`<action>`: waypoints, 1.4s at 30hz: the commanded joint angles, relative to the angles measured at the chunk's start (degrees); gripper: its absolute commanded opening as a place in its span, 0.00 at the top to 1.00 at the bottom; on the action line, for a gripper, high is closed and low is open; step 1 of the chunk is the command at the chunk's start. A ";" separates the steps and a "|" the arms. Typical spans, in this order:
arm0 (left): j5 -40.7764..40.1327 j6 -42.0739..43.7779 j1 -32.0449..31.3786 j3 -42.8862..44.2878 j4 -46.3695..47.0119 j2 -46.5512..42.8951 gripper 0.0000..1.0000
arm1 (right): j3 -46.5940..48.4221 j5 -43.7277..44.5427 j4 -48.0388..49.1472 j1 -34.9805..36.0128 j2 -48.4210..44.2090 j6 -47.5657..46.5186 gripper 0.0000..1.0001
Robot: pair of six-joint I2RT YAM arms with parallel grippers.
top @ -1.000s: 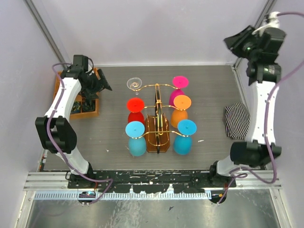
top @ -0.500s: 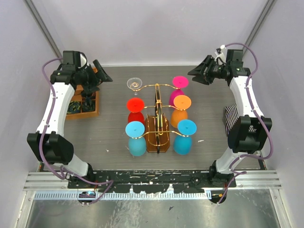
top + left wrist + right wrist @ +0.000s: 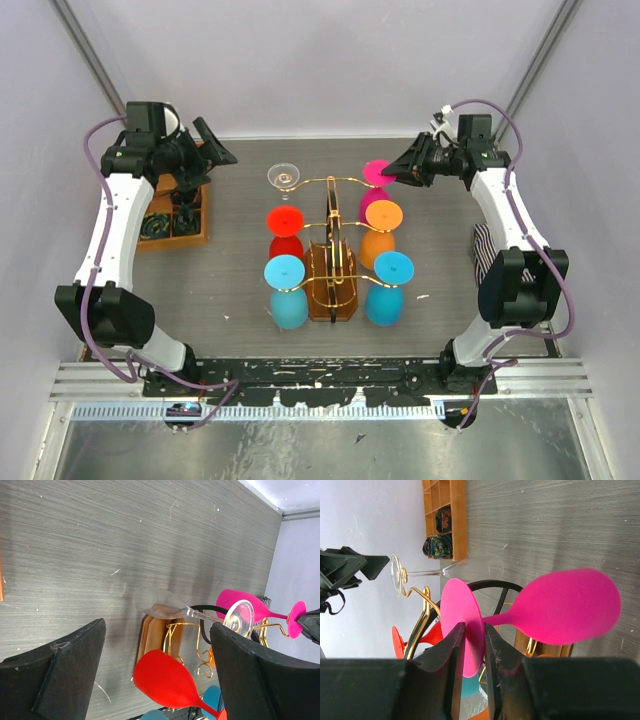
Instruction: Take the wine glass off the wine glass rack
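The wine glass rack, gold wire on a brown wooden base, stands mid-table with several coloured glasses hanging upside down from it. At its far right arm hangs the pink wine glass. My right gripper is closing on the rim of its round foot, one finger on each side. My left gripper is open, in the air to the left of the clear glass, touching nothing. A red glass hangs below it.
An orange compartment tray sits at the far left under the left arm. A striped cloth lies at the right edge. Orange and blue glasses hang just in front of the pink one.
The right arm swung down from the far right corner to the pink glass and its jaws are closing on the foot. The left arm lifted and turned.
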 commanded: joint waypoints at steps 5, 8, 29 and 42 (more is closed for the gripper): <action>1.37 0.14 -0.06 0.35 -0.24 -1.30 0.08 | 2.12 -0.22 1.11 -0.06 -3.13 -1.25 0.76; 1.17 0.48 -0.05 0.25 -0.86 -1.30 0.08 | 2.05 -0.26 0.86 -0.12 -3.52 -1.27 0.80; 0.65 0.06 -0.05 -0.11 -2.24 -0.66 0.08 | -0.95 -9.47 1.96 -0.75 -6.22 -0.35 0.99; 1.30 -0.41 -0.05 -1.14 -1.67 -0.42 0.08 | 0.48 -11.75 2.93 3.87 -3.86 -0.47 0.99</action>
